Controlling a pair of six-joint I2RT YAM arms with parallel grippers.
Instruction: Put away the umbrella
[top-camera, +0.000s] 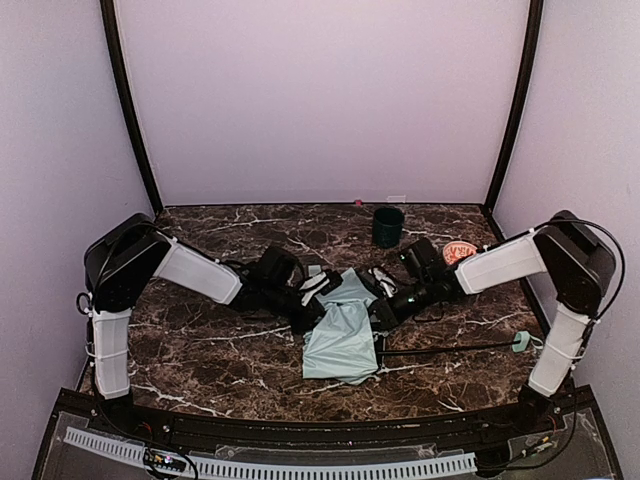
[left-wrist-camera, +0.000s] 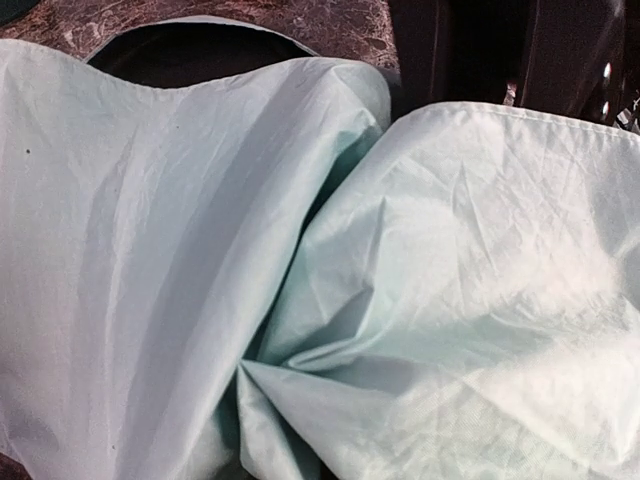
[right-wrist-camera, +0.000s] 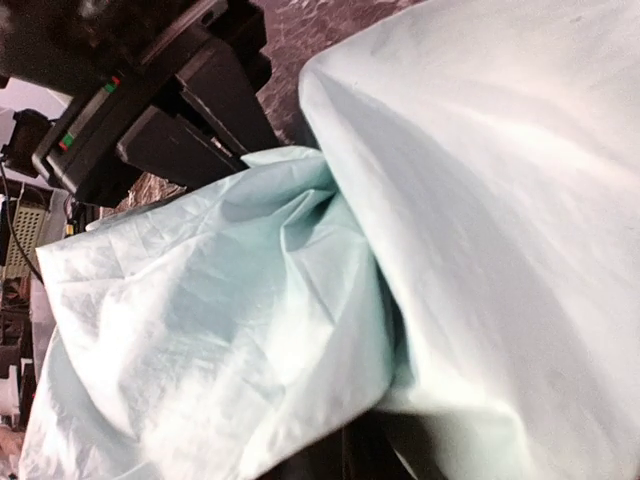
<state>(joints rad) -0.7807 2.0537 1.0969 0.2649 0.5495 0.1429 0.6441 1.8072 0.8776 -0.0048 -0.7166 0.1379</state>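
Lying: the umbrella (top-camera: 341, 345) rests mid-worktop (top-camera: 220, 350), canopy (top-camera: 345, 290) collapsed but loose, shaft (top-camera: 440, 350) running right to its handle (top-camera: 520, 343).
Left gripper (top-camera: 322, 288): closed at the canopy's left edge; I cannot confirm it pinches fabric.
Right gripper (top-camera: 378, 308): fingertips hidden by cloth; it is slightly open, but I cannot tell whether it is moving.
Progress: I judge it partway; bundling and stowing remain.

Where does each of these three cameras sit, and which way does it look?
Top external: above and behind, looking down at the table; left arm and right arm show, left hand and right hand both at the umbrella.
Left wrist: on the left arm, close against umbrella fabric; own fingers hidden.
Right wrist: on the right arm, facing the fabric; dark machinery beyond.
All three share the umbrella.
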